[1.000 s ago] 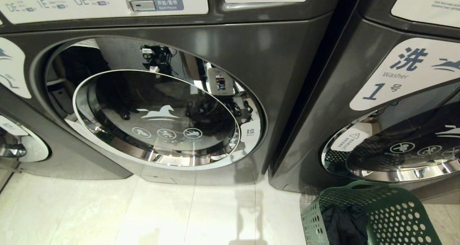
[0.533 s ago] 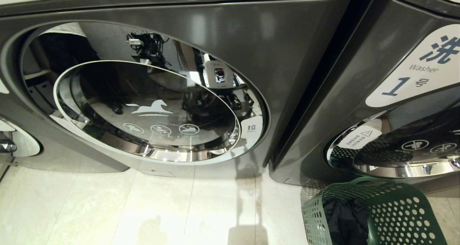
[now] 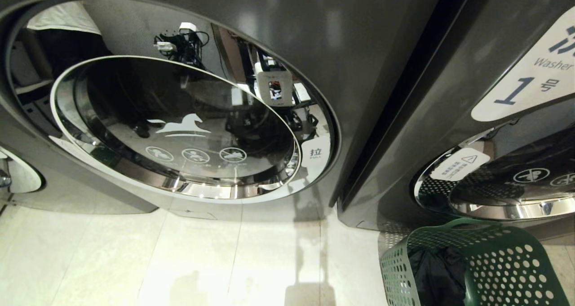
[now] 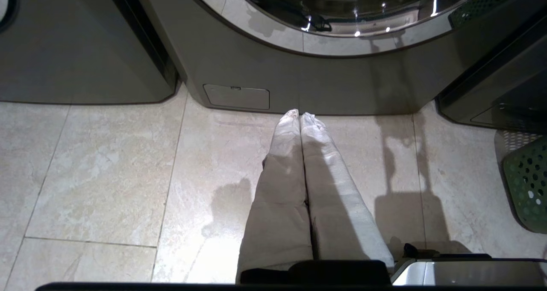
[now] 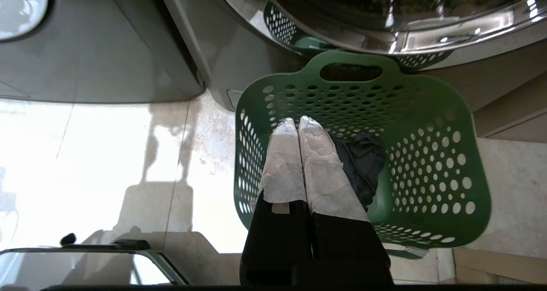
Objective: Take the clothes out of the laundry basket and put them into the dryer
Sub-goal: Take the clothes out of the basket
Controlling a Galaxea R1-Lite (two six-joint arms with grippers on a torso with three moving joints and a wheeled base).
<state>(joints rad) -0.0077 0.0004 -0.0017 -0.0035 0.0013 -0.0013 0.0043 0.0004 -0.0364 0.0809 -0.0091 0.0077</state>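
— What is filling the room?
— Two grey machines are standing on pale floor tiles (image 3: 134,261); the dryer (image 3: 193,126) is sitting door closed.
— And the wrist cameras?
— The right gripper (image 5: 298,121) is hanging, fingers together, over dark clothes (image 5: 363,163) lying in the green laundry basket (image 5: 427,154); the left gripper (image 4: 299,115), pressed together, is pointing at tiles.

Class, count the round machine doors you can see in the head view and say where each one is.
3: one large door in the middle, one door at right above the green basket, and a sliver at the left edge.
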